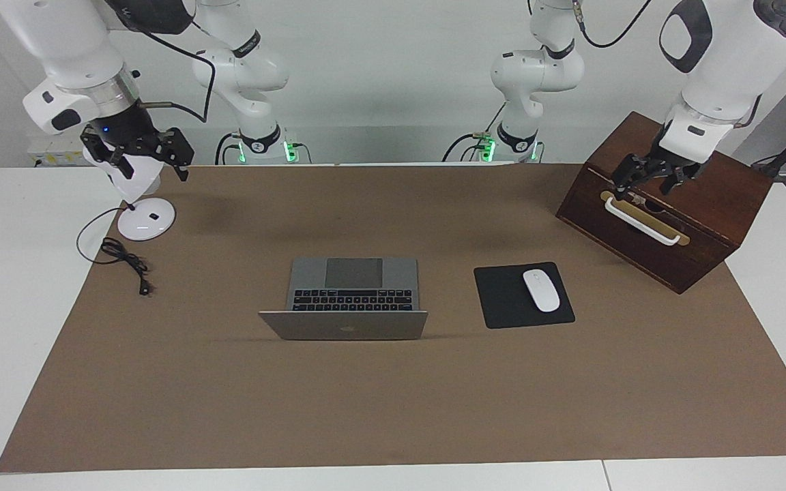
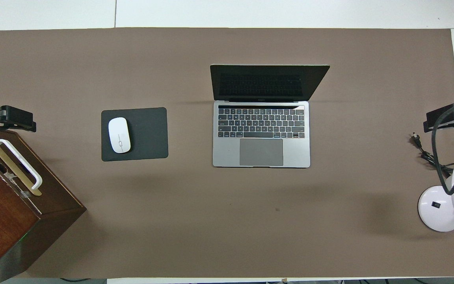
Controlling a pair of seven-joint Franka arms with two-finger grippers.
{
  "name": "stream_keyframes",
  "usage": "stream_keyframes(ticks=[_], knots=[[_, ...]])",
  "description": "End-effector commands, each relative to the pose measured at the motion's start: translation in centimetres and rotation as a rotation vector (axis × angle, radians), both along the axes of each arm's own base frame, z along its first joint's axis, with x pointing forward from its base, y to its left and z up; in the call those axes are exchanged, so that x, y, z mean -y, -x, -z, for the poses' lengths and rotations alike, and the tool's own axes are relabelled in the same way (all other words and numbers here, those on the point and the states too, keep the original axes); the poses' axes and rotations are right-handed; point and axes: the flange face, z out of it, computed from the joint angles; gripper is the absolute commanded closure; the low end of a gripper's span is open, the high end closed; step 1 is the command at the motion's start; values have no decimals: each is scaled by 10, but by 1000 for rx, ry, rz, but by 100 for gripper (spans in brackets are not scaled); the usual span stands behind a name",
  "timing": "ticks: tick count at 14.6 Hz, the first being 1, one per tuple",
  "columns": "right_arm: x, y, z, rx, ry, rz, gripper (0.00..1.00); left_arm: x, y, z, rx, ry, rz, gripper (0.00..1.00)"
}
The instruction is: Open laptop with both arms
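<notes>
Already the laptop stands open.
Left gripper, fingers apart, hangs over the wooden box at the laptop's two o'clock; right gripper, fingers apart, over the lamp at ten.

Bare mat around laptop — mouse pad beside (wooden box endward)

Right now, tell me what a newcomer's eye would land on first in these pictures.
First, the laptop lying open mid-table, screen dark. Beside it, toward the left arm's end, a white mouse sits on a black mouse pad. At the ends, the left gripper hangs open over a wooden box; the right gripper hangs over a white lamp.
</notes>
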Motion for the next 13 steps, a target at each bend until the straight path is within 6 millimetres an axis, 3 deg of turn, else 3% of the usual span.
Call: stream_keyframes(ticks=[1,6,13], knots=[[1,2,2,-14,9,9,0,-3,0,-12,40,9,40,0],[1,2,1,-12,9,9,0,-5,-5,-23,87,8,39,0],[2,2,2,-14,8,10,0,-2,-4,-22,87,12,45,0]])
